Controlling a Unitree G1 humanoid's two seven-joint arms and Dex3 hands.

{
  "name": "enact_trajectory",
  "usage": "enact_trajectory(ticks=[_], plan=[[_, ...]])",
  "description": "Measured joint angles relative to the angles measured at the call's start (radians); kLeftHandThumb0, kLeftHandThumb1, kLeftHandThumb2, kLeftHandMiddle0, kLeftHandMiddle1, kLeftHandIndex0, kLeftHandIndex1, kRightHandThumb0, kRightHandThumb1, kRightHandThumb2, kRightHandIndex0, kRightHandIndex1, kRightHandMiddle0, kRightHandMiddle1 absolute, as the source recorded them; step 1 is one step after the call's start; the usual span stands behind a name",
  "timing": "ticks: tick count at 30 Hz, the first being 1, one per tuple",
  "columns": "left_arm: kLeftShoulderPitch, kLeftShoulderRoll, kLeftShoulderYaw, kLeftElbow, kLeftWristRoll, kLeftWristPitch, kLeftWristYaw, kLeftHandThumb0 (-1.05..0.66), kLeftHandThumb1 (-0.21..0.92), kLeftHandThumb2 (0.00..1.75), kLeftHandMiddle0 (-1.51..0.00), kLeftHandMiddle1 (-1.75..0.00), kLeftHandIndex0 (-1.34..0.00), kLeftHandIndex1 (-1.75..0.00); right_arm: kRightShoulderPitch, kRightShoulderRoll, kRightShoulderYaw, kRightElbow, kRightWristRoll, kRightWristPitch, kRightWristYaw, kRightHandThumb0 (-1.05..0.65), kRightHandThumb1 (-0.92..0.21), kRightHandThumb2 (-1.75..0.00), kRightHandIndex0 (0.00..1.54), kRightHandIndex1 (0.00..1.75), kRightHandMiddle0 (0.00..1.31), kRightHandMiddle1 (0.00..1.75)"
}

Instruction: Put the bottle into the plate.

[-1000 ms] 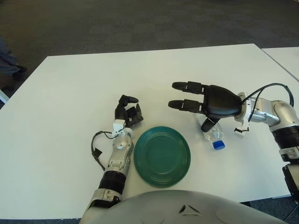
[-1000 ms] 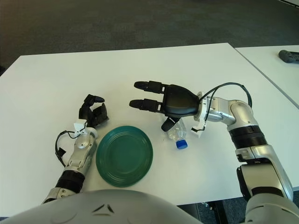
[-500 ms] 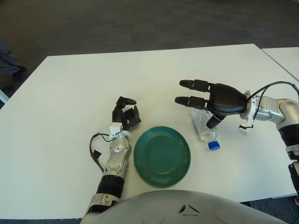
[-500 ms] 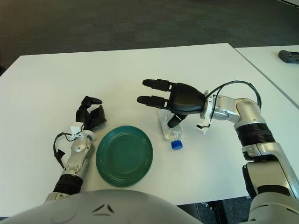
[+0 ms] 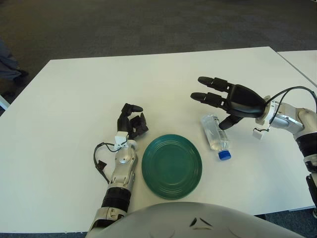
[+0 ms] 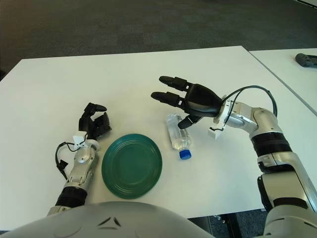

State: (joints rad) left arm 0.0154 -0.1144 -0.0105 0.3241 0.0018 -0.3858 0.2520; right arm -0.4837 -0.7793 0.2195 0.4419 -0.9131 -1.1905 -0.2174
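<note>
The clear plastic bottle with a blue cap [image 5: 215, 138] lies on its side just to the right of the round dark green plate [image 5: 172, 166], close to the plate's rim but not touching it. Its long axis runs roughly front to back, slightly slanted, with the cap pointing toward the robot and the base pointing away.

The right hand [image 5: 233, 99] shows beyond and to the right of the bottle. Its fingers are stretched out and spread, pointing left, and its thumb points down toward the bottle's far end. It holds nothing. Whether the thumb tip touches the bottle is hard to judge from here; it looks just clear of it.

So the bottle lies nearer the robot than the right hand and slightly to its left, crosswise to the fingers. This hand is far closer to the bottle than the left hand [image 5: 132, 121], which shows just beyond the plate's left edge with its fingers curled on nothing.

Everything sits on a plain white table [image 5: 74, 99]. Dark grey carpet [image 5: 148, 25] lies behind it, and the corner of a second white table [image 5: 302, 59] shows to the right.
</note>
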Motion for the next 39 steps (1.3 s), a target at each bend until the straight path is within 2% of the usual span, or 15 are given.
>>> enact_trajectory(ticks=[12, 18, 29, 39], plan=[[0.026, 0.000, 0.011, -0.019, 0.007, -0.010, -0.006, -0.48, 0.34, 1.29, -1.26, -1.75, -0.60, -1.75, 0.014, -0.057, 0.004, 0.056, -0.020, -0.019, -0.080, -1.05, -0.92, -0.77, 0.15, 0.01, 0.00, 0.33], [0.047, 0.000, 0.012, -0.049, 0.010, 0.004, -0.006, -0.48, 0.34, 1.29, -1.27, -1.75, -0.60, -1.75, 0.015, -0.079, 0.019, 0.072, -0.100, -0.022, -0.165, -1.05, -0.92, -0.78, 0.14, 0.01, 0.00, 0.30], [0.100, 0.001, 0.015, -0.132, 0.042, 0.066, 0.007, -0.48, 0.33, 1.30, -1.21, -1.75, -0.61, -1.75, 0.013, -0.140, 0.127, 0.076, -0.321, 0.022, -0.403, -1.05, -0.92, -0.83, 0.14, 0.01, 0.00, 0.28], [0.120, 0.001, 0.021, -0.164, 0.045, 0.089, 0.007, -0.48, 0.33, 1.30, -1.20, -1.75, -0.61, -1.75, -0.019, -0.194, 0.228, 0.085, -0.414, 0.051, -0.559, -1.04, -0.92, -0.80, 0.13, 0.00, 0.00, 0.23]])
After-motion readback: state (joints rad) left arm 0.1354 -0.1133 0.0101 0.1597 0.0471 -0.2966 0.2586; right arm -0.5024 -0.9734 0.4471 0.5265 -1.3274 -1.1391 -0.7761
